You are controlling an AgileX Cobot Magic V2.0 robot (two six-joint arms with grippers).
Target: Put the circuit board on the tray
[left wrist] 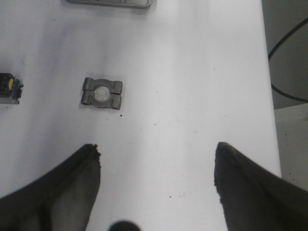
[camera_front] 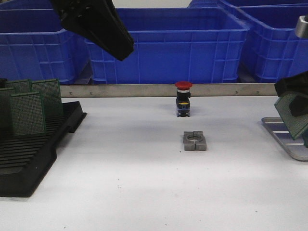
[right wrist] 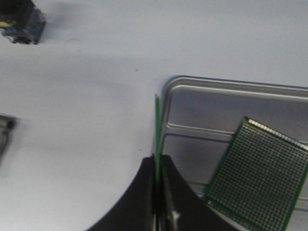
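Observation:
My right gripper is shut on a green circuit board, seen edge-on and held upright above the near rim of the silver-grey tray. Another green circuit board lies flat on the tray floor. In the front view the right gripper holds the board tilted over the tray at the far right edge. My left gripper is open and empty, raised high over the table at the upper left of the front view.
A black slotted rack with several upright green boards stands at the left. A red-capped push button and a grey metal clamp block sit mid-table. Blue bins line the back behind a metal rail.

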